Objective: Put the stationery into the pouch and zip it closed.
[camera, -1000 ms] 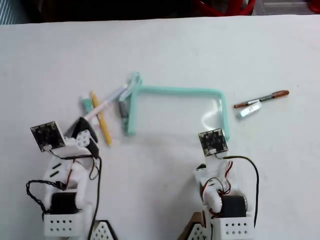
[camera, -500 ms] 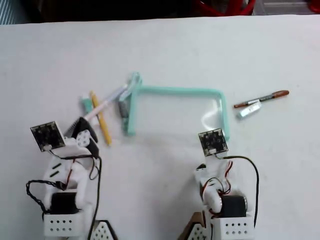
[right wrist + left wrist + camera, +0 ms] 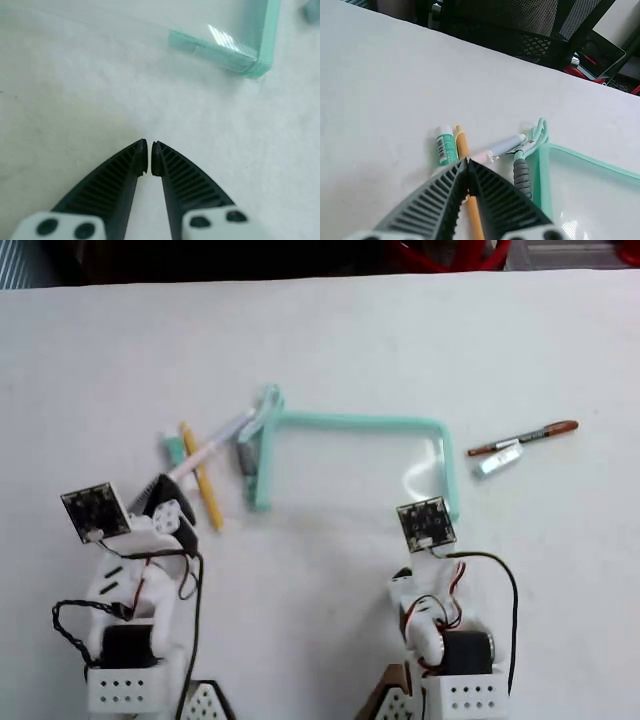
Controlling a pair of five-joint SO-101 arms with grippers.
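Observation:
A clear pouch with mint trim lies flat mid-table. At its left end sit a yellow pen, a white pen, a small green stick and a grey-gripped item. A brown pen and a small white piece lie right of the pouch. My left gripper is shut just short of the yellow pen, holding nothing. My right gripper is shut over bare table near the pouch's corner.
The table's far edge runs along the back, with dark chairs beyond it. Bare white table lies to the far left and far right. The left arm's base and the right arm's base stand at the near edge.

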